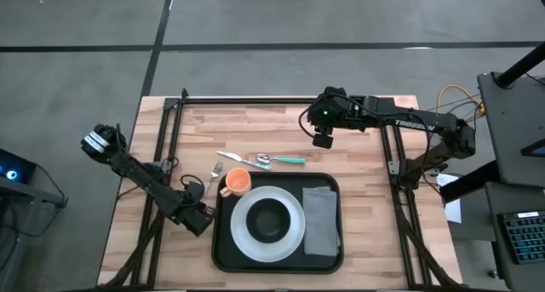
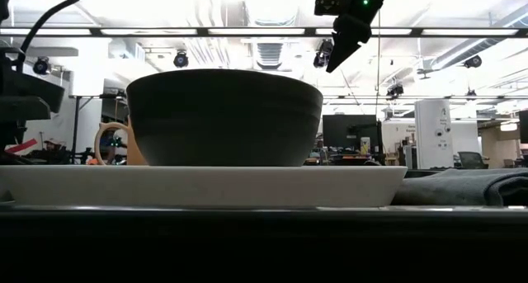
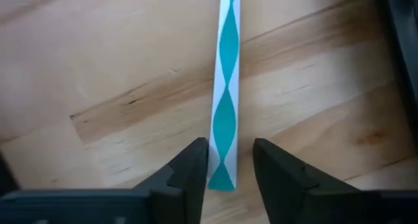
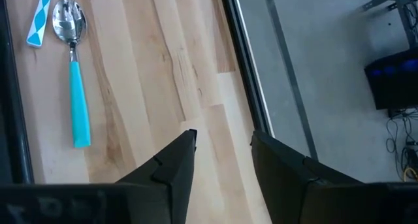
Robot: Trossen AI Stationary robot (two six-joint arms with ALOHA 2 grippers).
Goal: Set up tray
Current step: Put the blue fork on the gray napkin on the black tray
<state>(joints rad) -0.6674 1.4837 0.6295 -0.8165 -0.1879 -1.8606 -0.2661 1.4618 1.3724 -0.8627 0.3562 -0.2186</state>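
Observation:
The black tray (image 1: pixel 277 256) holds a white plate (image 1: pixel 294 232) with a dark bowl (image 1: pixel 268 220) and a folded grey napkin (image 1: pixel 321 220). An orange cup (image 1: pixel 236 183) stands at the tray's far left corner. A fork (image 1: pixel 214 176), a knife (image 1: pixel 241 158) and a teal-handled spoon (image 1: pixel 285 159) lie on the wood beyond the tray. My left gripper (image 1: pixel 201 215) is low by the tray's left edge and open, its fingers on either side of the end of a teal-and-white striped handle (image 3: pixel 223 119). My right gripper (image 1: pixel 322 140) hangs open, raised above the far part of the table. My left gripper's fingers (image 3: pixel 192 168) stand on either side of the striped handle's free end (image 3: pixel 222 175), coming from above and pointing down. The handle lies flat on the table. Whether a finger touches it, I cannot tell.
The tray's dark left rim (image 3: pixel 405 54) runs close beside my left gripper. A black frame rail (image 4: pixel 245 48) borders the table near my right gripper, with the floor beyond it. Bare wood (image 1: pixel 366 207) lies to the right of the tray.

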